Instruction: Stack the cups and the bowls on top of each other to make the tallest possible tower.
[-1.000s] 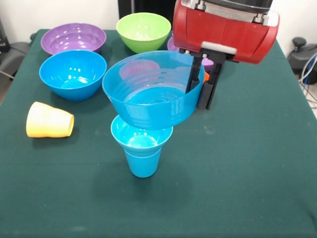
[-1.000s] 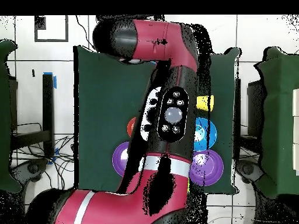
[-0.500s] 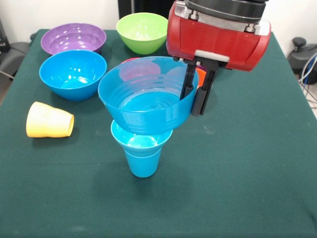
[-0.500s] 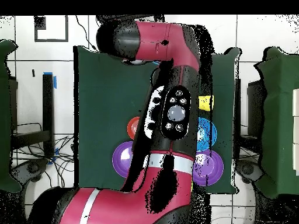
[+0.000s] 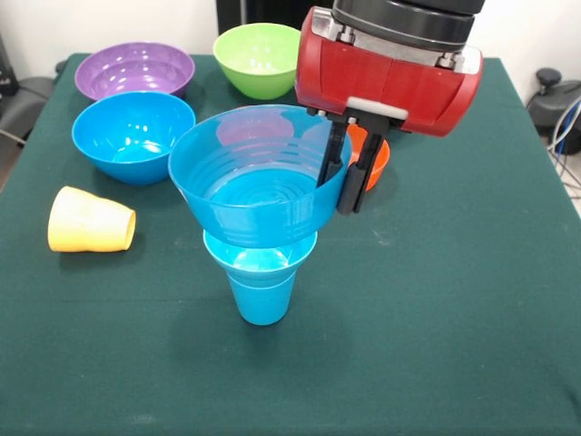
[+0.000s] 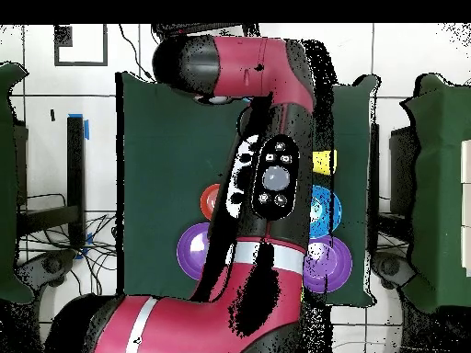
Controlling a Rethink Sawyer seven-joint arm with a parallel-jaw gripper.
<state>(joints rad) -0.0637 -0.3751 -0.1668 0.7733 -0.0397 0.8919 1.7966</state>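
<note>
The end effector (image 5: pixel 346 173) is clamping the right rim of a large blue bowl (image 5: pixel 254 186), one finger inside the wall and one outside. The bowl is held in the air over a smaller blue bowl (image 5: pixel 260 250) nested in the blue cup (image 5: pixel 261 295) (mid-table), while the yellow cup (image 5: pixel 89 221) is lying on its side to the left.

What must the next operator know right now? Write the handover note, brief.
Tool: shut on the rim of the big blue bowl, one finger inside, one outside.
That bowl is held in the air over the tower, a blue cup with a small blue bowl in its mouth; it is not seated yet.
On the table: yellow cup on its side, another blue bowl, purple bowl, green bowl, orange bowl behind the tool.
Done: cup plus one bowl stacked.
Left: release this bowl, then add the rest.
</note>
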